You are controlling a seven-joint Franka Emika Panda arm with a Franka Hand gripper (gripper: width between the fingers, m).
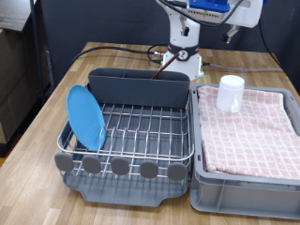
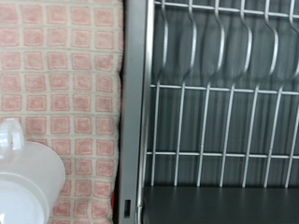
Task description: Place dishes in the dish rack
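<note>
A white arm base (image 1: 185,52) with rounded, glossy segments is seen at the exterior view's top. Dark joint seams are picked out between the shells. A blue panel (image 1: 211,6) is shown on the white upper part, and a black cable (image 1: 122,49) is trailed to the base.

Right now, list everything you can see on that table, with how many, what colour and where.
Round light-blue plate: one, standing on edge in the rack at the exterior view's left.
Silver wire dish rack: one, in a dark grey tray with a grey trough, on the table.
Small white cylindrical cup: one, on the pink cloth.
Grey crate lined with pink checked cloth: one, at the rack's right in the exterior view.
Wooden table: one, light brown.
Robot arm: one, white, at the exterior view's top; fingers not clearly visible.
</note>
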